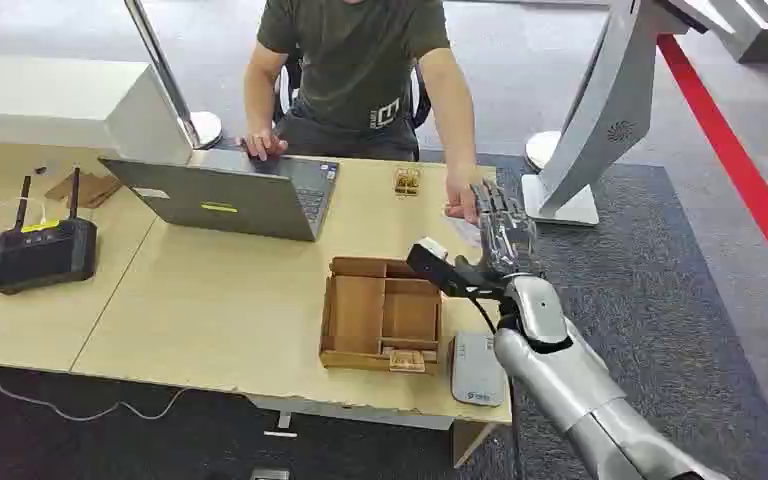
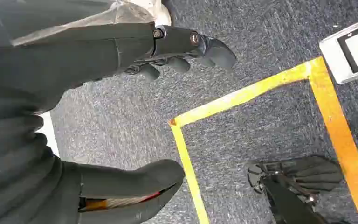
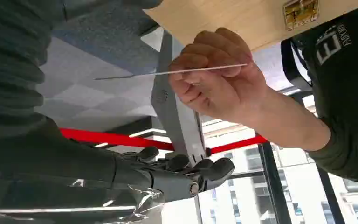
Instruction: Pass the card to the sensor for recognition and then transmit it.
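So going left to right across the light wooden desk: there's a black router-looking box with two antennas off at the far left, then a grey laptop angled toward the person in the dark green t-shirt, who has one hand on its keyboard, I'd guess to watch the readout. Next comes the shallow brown cardboard tray with dividers, parked within the robot's reach, and just right of it at the desk edge lies the flat pale grey card reader, probably put there so the arm can swing a card over it without stretching.

The thin white card itself is pinched edge-on in the person's other hand, close in front of the robot's fingers, not in them. Looks to me like a handover in the works.

The robot's silver-armed right hand is raised over the desk's right corner, fingers up and spread apart, holding nothing, thumb clear of the card. The left hand hangs down over the grey carpet with yellow tape lines, fingers loosely apart, empty too.
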